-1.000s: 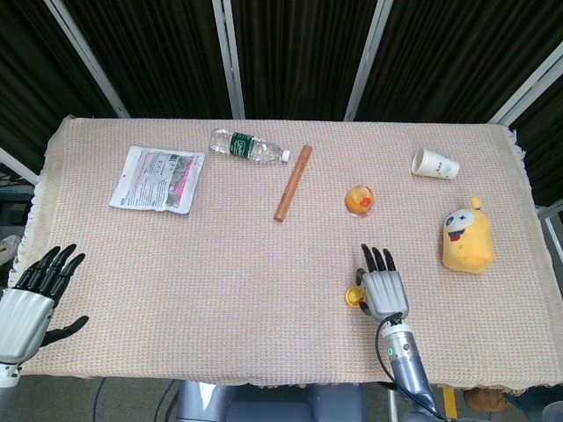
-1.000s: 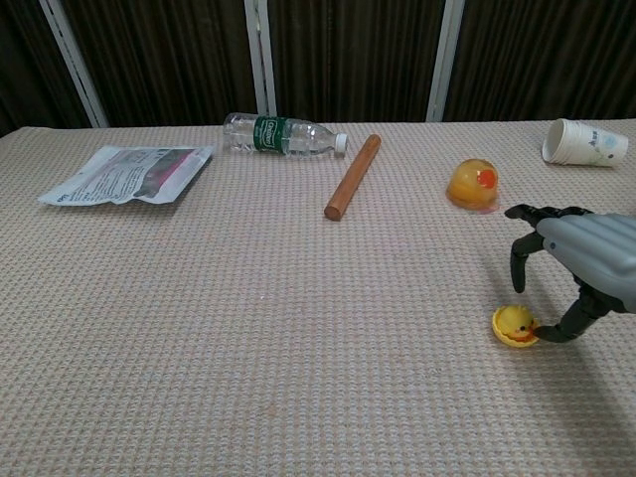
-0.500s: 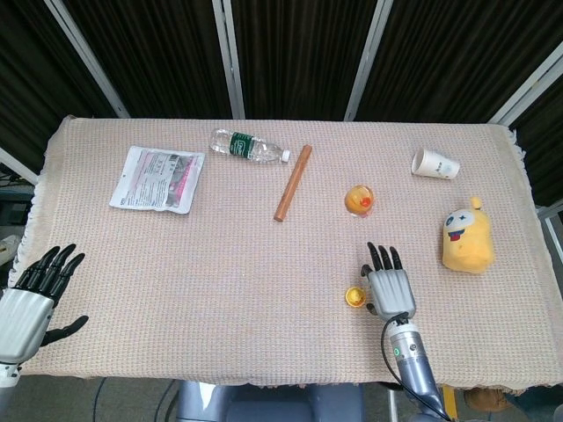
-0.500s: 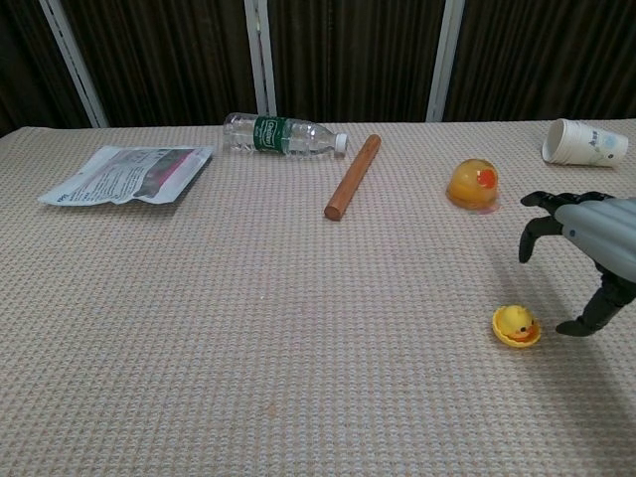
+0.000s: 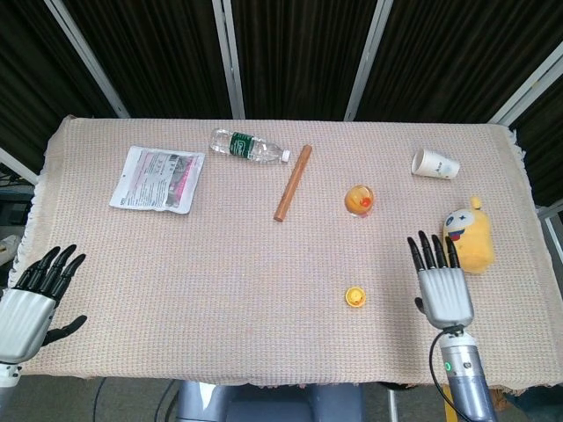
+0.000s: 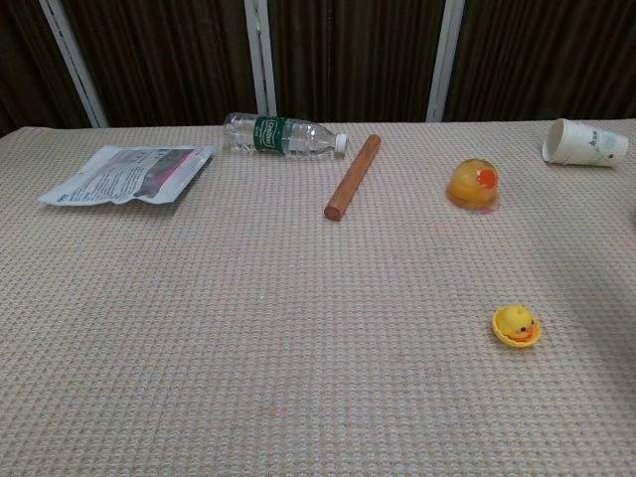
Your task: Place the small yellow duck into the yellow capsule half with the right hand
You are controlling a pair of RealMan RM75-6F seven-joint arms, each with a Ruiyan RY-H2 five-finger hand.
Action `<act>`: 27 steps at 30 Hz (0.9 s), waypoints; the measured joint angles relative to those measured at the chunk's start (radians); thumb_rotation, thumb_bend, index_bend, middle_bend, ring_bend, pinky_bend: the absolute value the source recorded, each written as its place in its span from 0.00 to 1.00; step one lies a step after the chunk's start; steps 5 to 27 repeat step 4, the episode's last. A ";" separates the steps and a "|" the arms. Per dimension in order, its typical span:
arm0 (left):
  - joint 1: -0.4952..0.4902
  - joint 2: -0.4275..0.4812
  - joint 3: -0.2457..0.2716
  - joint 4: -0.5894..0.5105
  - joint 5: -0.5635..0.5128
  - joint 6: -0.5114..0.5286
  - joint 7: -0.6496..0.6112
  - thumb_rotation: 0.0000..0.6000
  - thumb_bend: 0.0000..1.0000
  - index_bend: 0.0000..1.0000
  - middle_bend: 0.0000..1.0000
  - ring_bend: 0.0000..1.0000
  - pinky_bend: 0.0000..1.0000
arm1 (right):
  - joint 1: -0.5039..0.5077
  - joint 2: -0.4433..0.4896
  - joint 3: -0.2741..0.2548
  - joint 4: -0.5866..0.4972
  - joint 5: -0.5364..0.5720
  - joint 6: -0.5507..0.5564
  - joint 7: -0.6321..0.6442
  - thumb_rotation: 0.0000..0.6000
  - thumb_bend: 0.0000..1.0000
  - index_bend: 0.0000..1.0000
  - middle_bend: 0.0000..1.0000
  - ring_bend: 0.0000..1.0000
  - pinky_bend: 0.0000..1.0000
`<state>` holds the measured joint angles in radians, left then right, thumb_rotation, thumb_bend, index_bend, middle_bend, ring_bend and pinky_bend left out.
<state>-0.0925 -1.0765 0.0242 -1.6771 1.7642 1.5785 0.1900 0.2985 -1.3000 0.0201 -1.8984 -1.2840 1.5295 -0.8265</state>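
Note:
The small yellow duck (image 6: 514, 320) sits inside the yellow capsule half (image 6: 517, 338) on the table, near the front right; in the head view the duck in its capsule half (image 5: 354, 297) shows as one small yellow spot. My right hand (image 5: 442, 283) hovers open to the right of it, fingers spread, holding nothing, and is out of the chest view. At the front left corner my left hand (image 5: 33, 299) is open and empty, off the table's edge.
A clear capsule dome (image 5: 359, 200) with a duck under it lies behind the yellow half. A yellow plush toy (image 5: 470, 236) sits just beyond my right hand. A paper cup (image 5: 435, 163), wooden stick (image 5: 293, 182), water bottle (image 5: 249, 147) and packet (image 5: 157, 178) lie further back.
My right hand has let go of the duck and drawn away to the right, leaving the chest view. The duck stays in the yellow capsule half. The left hand has not moved.

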 measured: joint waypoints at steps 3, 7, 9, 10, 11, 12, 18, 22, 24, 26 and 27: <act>0.001 -0.003 0.000 0.002 0.001 0.001 0.014 1.00 0.00 0.00 0.00 0.00 0.19 | -0.053 0.051 -0.049 0.001 -0.075 0.067 0.018 1.00 0.00 0.00 0.00 0.00 0.00; 0.001 -0.004 0.000 0.003 0.001 0.000 0.018 1.00 0.00 0.00 0.00 0.00 0.19 | -0.070 0.062 -0.062 0.006 -0.093 0.086 0.030 1.00 0.00 0.00 0.00 0.00 0.00; 0.001 -0.004 0.000 0.003 0.001 0.000 0.018 1.00 0.00 0.00 0.00 0.00 0.19 | -0.070 0.062 -0.062 0.006 -0.093 0.086 0.030 1.00 0.00 0.00 0.00 0.00 0.00; 0.001 -0.004 0.000 0.003 0.001 0.000 0.018 1.00 0.00 0.00 0.00 0.00 0.19 | -0.070 0.062 -0.062 0.006 -0.093 0.086 0.030 1.00 0.00 0.00 0.00 0.00 0.00; 0.001 -0.004 0.000 0.003 0.001 0.000 0.018 1.00 0.00 0.00 0.00 0.00 0.19 | -0.070 0.062 -0.062 0.006 -0.093 0.086 0.030 1.00 0.00 0.00 0.00 0.00 0.00; 0.001 -0.004 0.000 0.003 0.001 0.000 0.018 1.00 0.00 0.00 0.00 0.00 0.19 | -0.070 0.062 -0.062 0.006 -0.093 0.086 0.030 1.00 0.00 0.00 0.00 0.00 0.00; 0.001 -0.004 0.000 0.003 0.001 0.000 0.018 1.00 0.00 0.00 0.00 0.00 0.19 | -0.070 0.062 -0.062 0.006 -0.093 0.086 0.030 1.00 0.00 0.00 0.00 0.00 0.00; 0.001 -0.004 0.000 0.003 0.001 0.000 0.018 1.00 0.00 0.00 0.00 0.00 0.19 | -0.070 0.062 -0.062 0.006 -0.093 0.086 0.030 1.00 0.00 0.00 0.00 0.00 0.00; 0.001 -0.004 0.000 0.003 0.001 0.000 0.018 1.00 0.00 0.00 0.00 0.00 0.19 | -0.070 0.062 -0.062 0.006 -0.093 0.086 0.030 1.00 0.00 0.00 0.00 0.00 0.00; 0.001 -0.004 0.000 0.003 0.001 0.000 0.018 1.00 0.00 0.00 0.00 0.00 0.19 | -0.070 0.062 -0.062 0.006 -0.093 0.086 0.030 1.00 0.00 0.00 0.00 0.00 0.00; 0.001 -0.004 0.000 0.003 0.001 0.000 0.018 1.00 0.00 0.00 0.00 0.00 0.19 | -0.070 0.062 -0.062 0.006 -0.093 0.086 0.030 1.00 0.00 0.00 0.00 0.00 0.00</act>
